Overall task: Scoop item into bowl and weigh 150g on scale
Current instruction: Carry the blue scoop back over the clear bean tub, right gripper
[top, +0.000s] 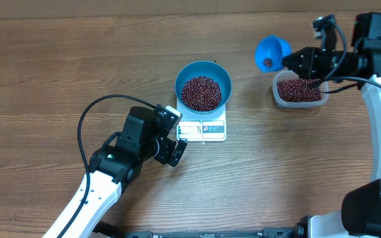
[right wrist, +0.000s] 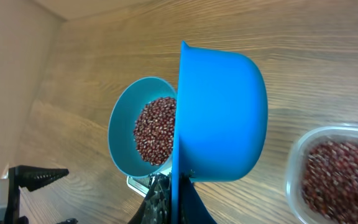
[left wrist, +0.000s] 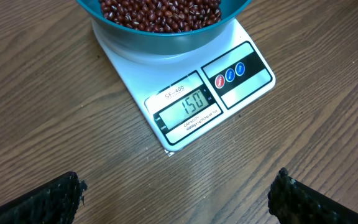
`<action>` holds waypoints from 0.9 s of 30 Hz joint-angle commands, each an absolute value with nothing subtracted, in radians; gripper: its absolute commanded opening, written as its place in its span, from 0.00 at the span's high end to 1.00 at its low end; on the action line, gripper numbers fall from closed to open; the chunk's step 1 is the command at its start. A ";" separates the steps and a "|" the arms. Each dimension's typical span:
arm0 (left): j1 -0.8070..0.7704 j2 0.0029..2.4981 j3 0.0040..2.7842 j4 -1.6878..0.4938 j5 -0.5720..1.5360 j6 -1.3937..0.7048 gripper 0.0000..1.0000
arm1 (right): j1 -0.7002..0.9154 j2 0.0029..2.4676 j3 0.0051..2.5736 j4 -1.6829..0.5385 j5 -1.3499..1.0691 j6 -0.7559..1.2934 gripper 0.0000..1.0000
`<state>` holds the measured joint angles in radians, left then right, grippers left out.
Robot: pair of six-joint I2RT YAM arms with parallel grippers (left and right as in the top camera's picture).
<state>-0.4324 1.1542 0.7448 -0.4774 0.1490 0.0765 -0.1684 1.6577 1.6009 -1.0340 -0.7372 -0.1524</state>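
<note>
The bright blue bowl (top: 204, 71) stands on the white scale (top: 202, 129) with a heap of maroon beans (top: 201, 92) in it. In the left wrist view the scale's display (left wrist: 191, 102) reads 150. My left gripper (top: 177, 134) is open just front-left of the scale, its fingertips (left wrist: 73, 186) wide apart over bare wood. My right gripper (top: 297, 63) is shut on the handle of a small blue scoop (top: 272, 51), held left of the clear tub; a few beans (top: 268, 63) lie in the scoop. Seen from the right wrist, the scoop (right wrist: 222, 112) hides part of the bowl (right wrist: 122, 134).
A clear plastic tub (top: 278, 92) with more beans (top: 298, 89) sits at the right, under my right arm. A black cable (top: 84, 119) loops left of my left arm. The table is brown wood.
</note>
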 commanded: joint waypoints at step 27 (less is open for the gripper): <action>-0.437 1.150 0.742 -0.474 0.147 0.059 0.01 | -0.249 1.628 1.635 -1.058 -0.742 -0.150 0.96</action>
<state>-0.4324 1.1542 0.7448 -0.4774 0.1490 0.0765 -0.2424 1.6577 1.6009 -1.0603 -0.7429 -0.1505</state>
